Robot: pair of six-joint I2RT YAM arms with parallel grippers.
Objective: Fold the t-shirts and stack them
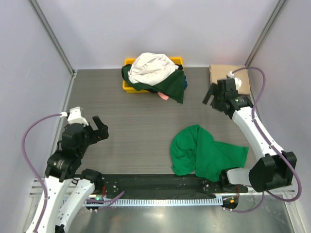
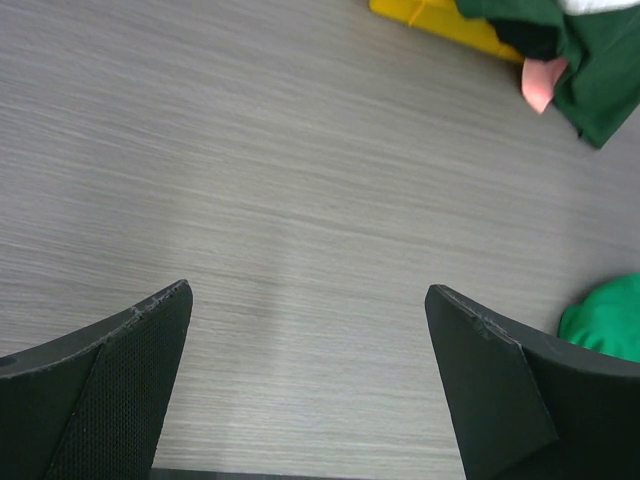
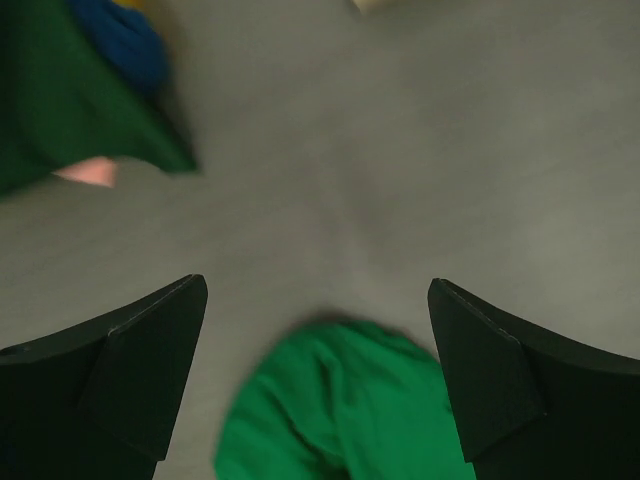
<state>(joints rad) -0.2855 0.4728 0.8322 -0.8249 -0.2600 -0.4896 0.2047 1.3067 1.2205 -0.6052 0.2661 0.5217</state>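
A bright green t-shirt [image 1: 204, 151] lies crumpled on the table at the near right; it shows in the right wrist view [image 3: 340, 410] and at the edge of the left wrist view [image 2: 608, 318]. A white t-shirt [image 1: 153, 67] and a dark green t-shirt [image 1: 171, 85] are heaped on the yellow tray [image 1: 128, 88] at the back. My left gripper [image 1: 100, 130] is open and empty over bare table at the left. My right gripper [image 1: 212, 93] is open and empty, held above the table between the tray and the bright green shirt.
A tan cardboard piece [image 1: 215, 74] lies at the back right corner. A pink bit of cloth [image 2: 540, 82] and a blue one [image 3: 120, 35] stick out of the heap. White walls close in the table on three sides.
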